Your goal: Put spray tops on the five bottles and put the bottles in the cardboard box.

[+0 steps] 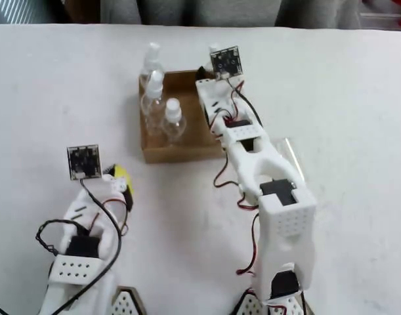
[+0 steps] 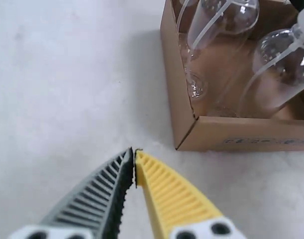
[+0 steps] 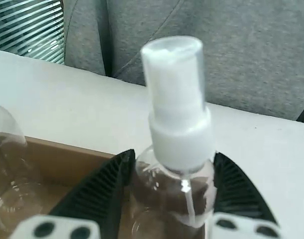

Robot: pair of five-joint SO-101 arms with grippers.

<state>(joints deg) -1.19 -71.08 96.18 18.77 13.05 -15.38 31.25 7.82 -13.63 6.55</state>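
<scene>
- The right gripper (image 3: 172, 158), upper centre in the high view, grips a bottle (image 3: 175, 134) at the cardboard box (image 1: 180, 155).
- The left gripper (image 2: 135, 155), lower left, is closed, empty.

Counted four clear plastic bottles with white spray tops (image 1: 173, 118), one brown cardboard box (image 1: 180, 155), two white robot arms (image 1: 282, 213), one grey-and-yellow ribbed left gripper (image 2: 135, 152), one black ribbed right gripper (image 3: 172, 155).

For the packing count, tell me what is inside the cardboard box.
Three spray-topped bottles stand in the cardboard box. The right pincer holds a fourth bottle at its far edge. The right arm covers the right side of the box.
</scene>
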